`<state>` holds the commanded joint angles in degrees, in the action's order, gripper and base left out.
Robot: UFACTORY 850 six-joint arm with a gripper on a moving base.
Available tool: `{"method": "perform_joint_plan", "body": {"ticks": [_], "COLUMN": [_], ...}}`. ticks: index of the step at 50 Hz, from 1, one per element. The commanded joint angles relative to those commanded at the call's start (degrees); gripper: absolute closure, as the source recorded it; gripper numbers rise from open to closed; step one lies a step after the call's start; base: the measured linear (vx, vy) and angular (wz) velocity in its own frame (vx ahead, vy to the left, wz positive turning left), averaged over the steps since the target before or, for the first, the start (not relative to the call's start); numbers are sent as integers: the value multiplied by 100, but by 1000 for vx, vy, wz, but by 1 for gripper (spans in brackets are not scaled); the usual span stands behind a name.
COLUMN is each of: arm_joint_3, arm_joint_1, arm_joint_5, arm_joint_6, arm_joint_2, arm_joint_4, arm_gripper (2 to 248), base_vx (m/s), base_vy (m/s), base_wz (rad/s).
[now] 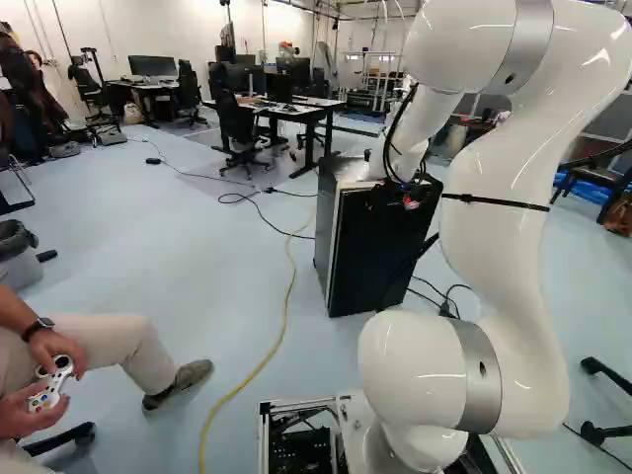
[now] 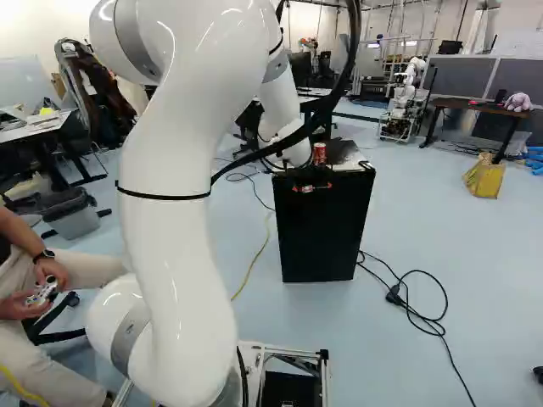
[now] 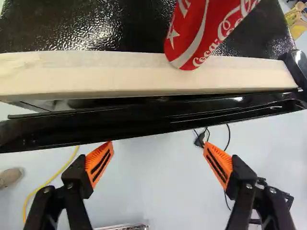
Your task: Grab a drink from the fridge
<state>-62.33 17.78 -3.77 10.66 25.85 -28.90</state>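
The black, box-shaped refrigerator (image 1: 370, 262) stood on the pale blue floor (image 1: 188, 257), right of centre in the left base view and at the centre of the right base view. The red cylindrical drink can (image 2: 319, 154) with white lettering stood upright on the refrigerator's dark top, near its front edge.

The white jointed arm (image 1: 513, 197) extended over the base at the right of the left base view. Its black two-finger gripper (image 2: 312, 187) was positioned at the upper front of the refrigerator. In the wrist view, the fingers were spread wide apart, with the orange ribbed pads (image 3: 100, 164) angled toward each other. The upper edge of the glossy black door (image 3: 144, 124) lay just ahead of the fingertips; contact with it could not be determined.

A narrow gap separated the door from the cream-coloured trim strip (image 3: 120, 74). The gap was wider at the end away from the small black corner cap (image 3: 297, 67). The can was located beyond the door, as seen from the gripper.

A thin yellow cable (image 1: 286, 296) ran along the floor to the lower centre-left of the left base view. A black cable bundle (image 2: 416, 297) lay at the lower right of the right base view.
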Motion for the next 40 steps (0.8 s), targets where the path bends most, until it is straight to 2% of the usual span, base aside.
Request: {"method": "perform_joint_plan", "body": {"ticks": [40], "arm_joint_3": [-210], "arm_joint_1": [-133], "arm_joint_5": [0], "arm_joint_6": [0], "arm_joint_2": [157], "arm_joint_4": [0], "arm_gripper": [3], "base_vx": [0], "base_vy": [0], "base_wz": [0]}}
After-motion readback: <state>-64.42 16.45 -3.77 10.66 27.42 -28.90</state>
